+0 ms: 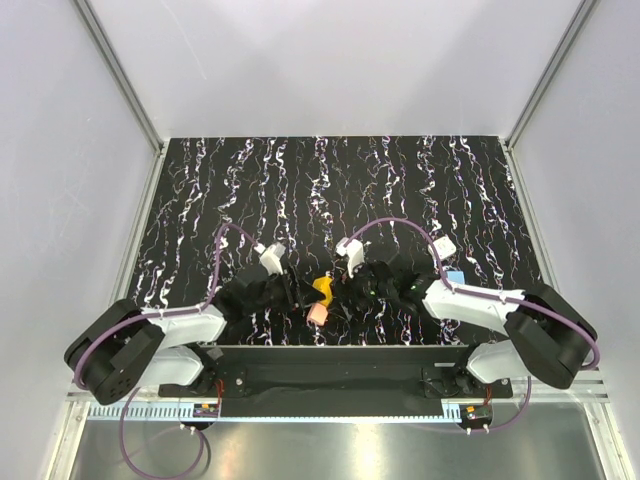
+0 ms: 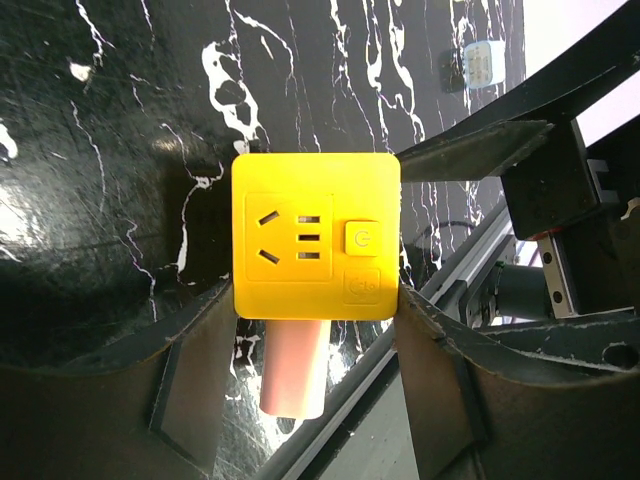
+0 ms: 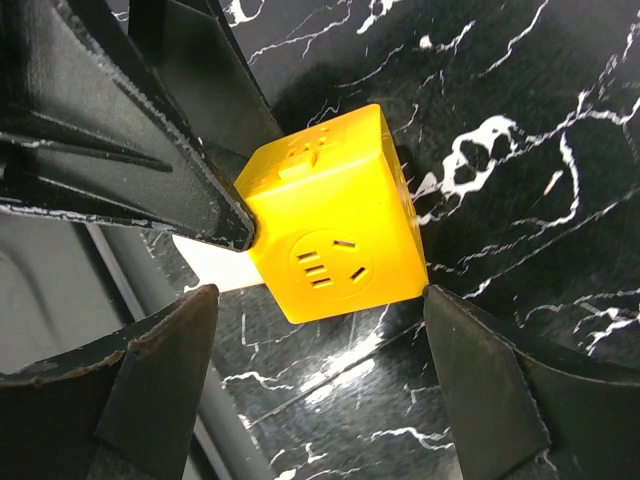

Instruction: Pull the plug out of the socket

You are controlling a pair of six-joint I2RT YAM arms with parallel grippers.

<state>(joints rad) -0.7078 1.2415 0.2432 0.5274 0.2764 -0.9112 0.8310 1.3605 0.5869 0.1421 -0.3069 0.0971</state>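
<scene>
We find the left gripper [image 2: 315,293] clamped on the socket [image 2: 315,235], plug [image 2: 293,370] seated; the right gripper [image 3: 320,295] straddles it, open and empty.

From above, the socket [image 1: 323,289] and the plug [image 1: 316,313], by the middle of the near edge of the counter [image 1: 200,180], were too small to show how they joined. The left gripper [image 1: 299,294] and right gripper [image 1: 346,290] were dark shapes lost against the black marbling.

In the left wrist view the plug [image 2: 293,370] had its upper end hidden behind the socket [image 2: 315,235]. The camera's own fingers [image 2: 190,390] ran off the bottom edge, and a small pale object [image 2: 482,62] at the top was too blurred to name.

In the right wrist view one of the left gripper's fingers [image 3: 150,150] covered most of the plug [image 3: 215,265], which looked whitish, perhaps washed out.
</scene>
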